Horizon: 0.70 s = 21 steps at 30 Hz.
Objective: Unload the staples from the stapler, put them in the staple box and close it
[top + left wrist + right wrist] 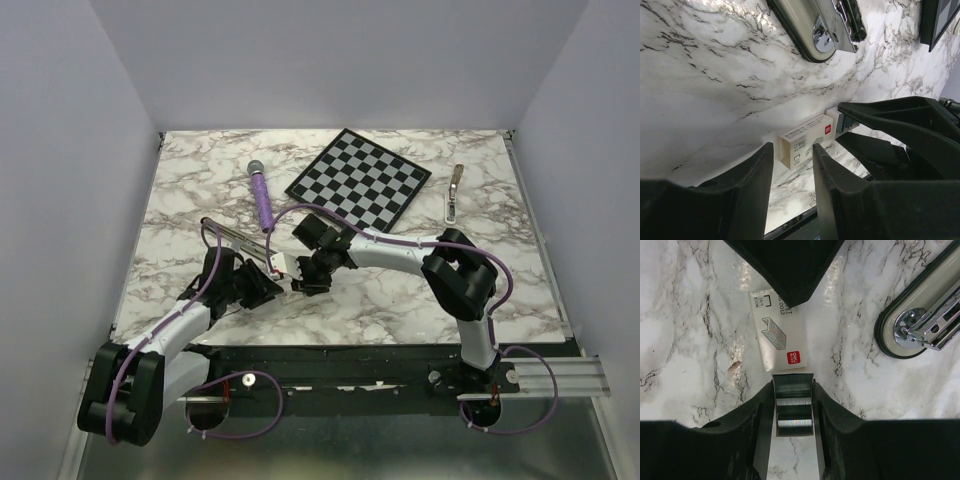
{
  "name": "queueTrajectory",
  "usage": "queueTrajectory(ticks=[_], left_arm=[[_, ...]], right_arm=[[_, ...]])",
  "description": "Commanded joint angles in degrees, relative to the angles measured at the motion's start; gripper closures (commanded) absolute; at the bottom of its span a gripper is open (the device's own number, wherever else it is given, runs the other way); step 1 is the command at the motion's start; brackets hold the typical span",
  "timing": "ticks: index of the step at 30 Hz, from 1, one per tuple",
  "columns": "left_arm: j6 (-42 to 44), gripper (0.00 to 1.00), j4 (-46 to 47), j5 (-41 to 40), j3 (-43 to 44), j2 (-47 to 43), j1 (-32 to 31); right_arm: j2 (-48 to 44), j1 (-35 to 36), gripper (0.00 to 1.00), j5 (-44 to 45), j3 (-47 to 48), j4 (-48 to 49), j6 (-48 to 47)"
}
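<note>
The stapler [236, 241] lies opened on the marble, slim and silvery with a cream side; its rounded end shows in the left wrist view [810, 27] and the right wrist view [922, 315]. A small white staple box [282, 265] lies just past that end. My right gripper [793, 385] is shut on the box's grey inner tray [793, 407], which holds staple strips and sticks out of the white sleeve [777, 335]. My left gripper [792, 147] is open at the sleeve's other end [805, 137], one fingertip [790, 275] over it.
A purple cylinder with a grey head [262, 200] lies behind the stapler. A checkerboard [358, 180] sits at the back middle. A small metal tool [455, 190] lies at the back right. White walls surround the marble table [400, 300].
</note>
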Motion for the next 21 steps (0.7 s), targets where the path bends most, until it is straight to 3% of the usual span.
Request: queueTrajectory(ticks=[1, 21], left_arm=[[-0.5, 0.57, 1.3, 0.8, -1.0, -0.3, -0.7], [-2.0, 0.62, 2.2, 0.8, -2.5, -0.3, -2.5]], right_arm=[[1.2, 0.8, 0.57, -0.9, 0.6, 0.5, 1.1], [1.6, 1.0, 0.57, 1.0, -0.3, -2.6, 3.0]])
